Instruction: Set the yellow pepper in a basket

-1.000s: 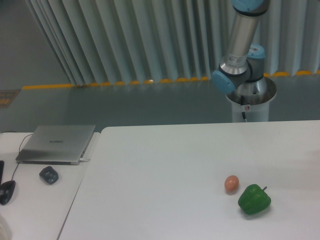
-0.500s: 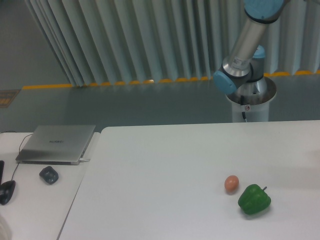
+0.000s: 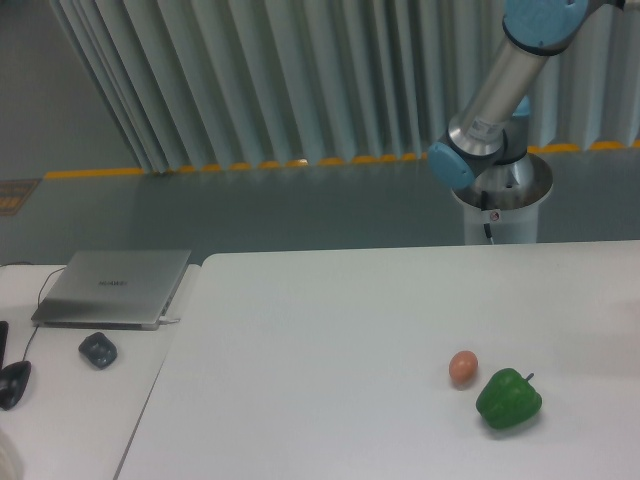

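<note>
Fixed camera, sole view: the arm (image 3: 497, 92) entered from the top right corner, its silver link sloping down and to the left to a blue-capped joint just above the round pedestal (image 3: 503, 195) behind the table (image 3: 330, 330). Only this lower part of the arm was in frame — the wrist and the gripper lay beyond the top edge, so whether the fingers were spread, pressed together or pinching something could not be told.

The yellow pepper was nowhere in this view, and no basket was visible either. On the table stood only a green bell pepper (image 3: 508, 399) near the front right, with a small brown egg (image 3: 462, 368) just beside it on its upper left, the two close but apparently apart. A closed laptop (image 3: 113, 287), a dark mouse (image 3: 98, 349) and a further dark object (image 3: 13, 383) at the frame edge occupied the adjoining desk on the left.

Assessment: the relation the coming move depended on — the direction from the tool to the yellow pepper — could not be established, since both ends of it lay out of frame. Neither pick nor placement could be confirmed from this view; the green pepper remained the likeliest item to be mistaken for the target
</note>
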